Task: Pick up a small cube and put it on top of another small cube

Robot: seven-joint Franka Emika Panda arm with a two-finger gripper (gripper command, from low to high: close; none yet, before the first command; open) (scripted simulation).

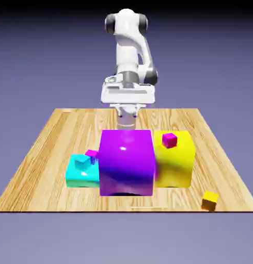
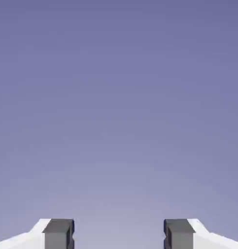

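The small orange-yellow cube (image 1: 210, 200) lies on the table near the front edge, at the exterior view's right. A tiny reddish-magenta cube (image 1: 170, 139) sits on top of the large yellow block (image 1: 175, 162). My gripper (image 1: 127, 122) hangs behind the big purple block (image 1: 126, 161), far from both cubes. In the hand view the gripper (image 2: 119, 236) is open: its two grey fingertips (image 2: 58, 233) stand apart with nothing between them, and only the plain backdrop shows.
A low cyan block (image 1: 79, 176) at the purple block's left carries a tiny cyan cube (image 1: 82, 161). A purpler tiny magenta cube (image 1: 91, 153) sits just behind it. The wooden table (image 1: 46, 149) ends close in front of the blocks.
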